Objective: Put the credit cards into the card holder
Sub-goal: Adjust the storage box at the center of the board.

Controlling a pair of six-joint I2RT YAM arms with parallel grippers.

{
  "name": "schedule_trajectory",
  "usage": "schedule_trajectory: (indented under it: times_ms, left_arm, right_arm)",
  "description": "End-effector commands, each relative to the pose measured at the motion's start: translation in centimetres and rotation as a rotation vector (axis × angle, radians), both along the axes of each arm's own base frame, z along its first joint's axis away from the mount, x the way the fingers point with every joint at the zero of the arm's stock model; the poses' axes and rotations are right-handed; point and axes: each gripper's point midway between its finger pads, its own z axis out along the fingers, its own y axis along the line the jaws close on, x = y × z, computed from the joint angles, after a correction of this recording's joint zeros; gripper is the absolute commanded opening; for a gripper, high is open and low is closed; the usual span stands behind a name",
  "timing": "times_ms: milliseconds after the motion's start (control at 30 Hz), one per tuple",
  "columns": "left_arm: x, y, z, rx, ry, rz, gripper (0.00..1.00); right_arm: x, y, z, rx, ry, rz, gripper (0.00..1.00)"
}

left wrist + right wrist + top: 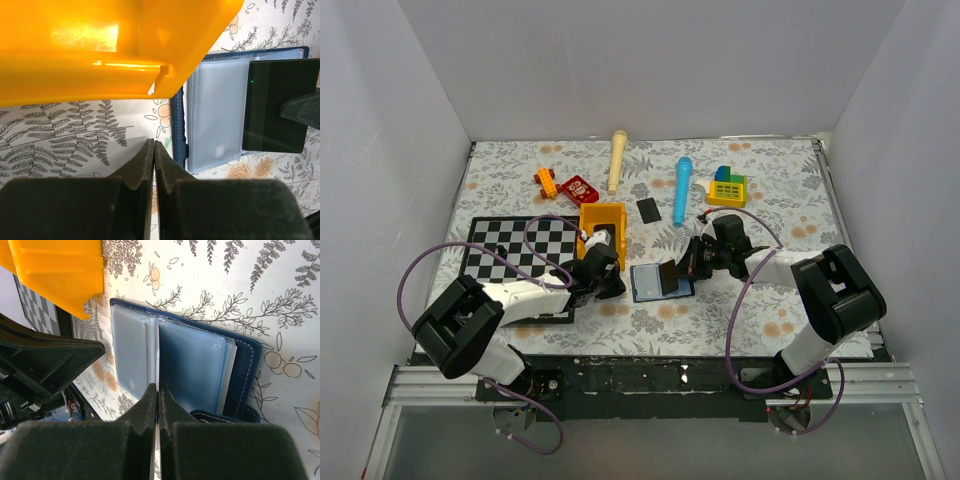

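The card holder (655, 285) lies open on the floral cloth, its clear light-blue pockets facing up; it also shows in the left wrist view (215, 115) and the right wrist view (190, 365). My right gripper (688, 264) is shut on one black credit card (671, 273) and holds it edge-down over the open pockets (277, 105); in the right wrist view the card (158, 355) shows edge-on between my fingertips (158, 390). The second credit card (648, 210) lies flat farther back. My left gripper (610, 281) is shut and empty, just left of the holder's edge (154, 150).
A yellow toy bin (603, 228) stands right behind my left gripper and fills the top of the left wrist view (100, 45). A checkerboard (515, 250) lies at left. A cream stick (617, 160), blue cylinder (682, 190), block toy (728, 187) and red and orange pieces (579, 188) lie at the back.
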Motion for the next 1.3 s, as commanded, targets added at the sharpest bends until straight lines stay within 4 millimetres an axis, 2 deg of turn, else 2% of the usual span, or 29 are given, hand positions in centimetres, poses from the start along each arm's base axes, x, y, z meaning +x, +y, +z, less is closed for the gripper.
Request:
schedule_trajectory:
  times_ms: [0, 633, 833, 1100, 1267]
  left_arm:
    - [0.2, 0.4, 1.4, 0.004, -0.042, 0.013, 0.0]
    - [0.3, 1.6, 0.2, 0.063, -0.037, 0.044, 0.0]
    - [0.5, 1.0, -0.1, 0.057, -0.029, 0.034, 0.0]
    - [1.5, 0.0, 0.7, 0.05, -0.057, 0.007, 0.0]
    - [1.5, -0.5, 0.2, 0.043, -0.043, -0.007, 0.0]
  right_arm:
    - [1.0, 0.0, 1.5, 0.022, -0.058, -0.022, 0.01]
    - [0.9, 0.3, 1.5, 0.042, -0.056, -0.015, 0.01]
    - [0.8, 0.1, 1.1, 0.038, -0.04, -0.028, 0.01]
    - [0.2, 0.3, 0.8, 0.057, -0.003, -0.02, 0.01]
    - [0.1, 0.3, 0.3, 0.057, 0.013, -0.02, 0.01]
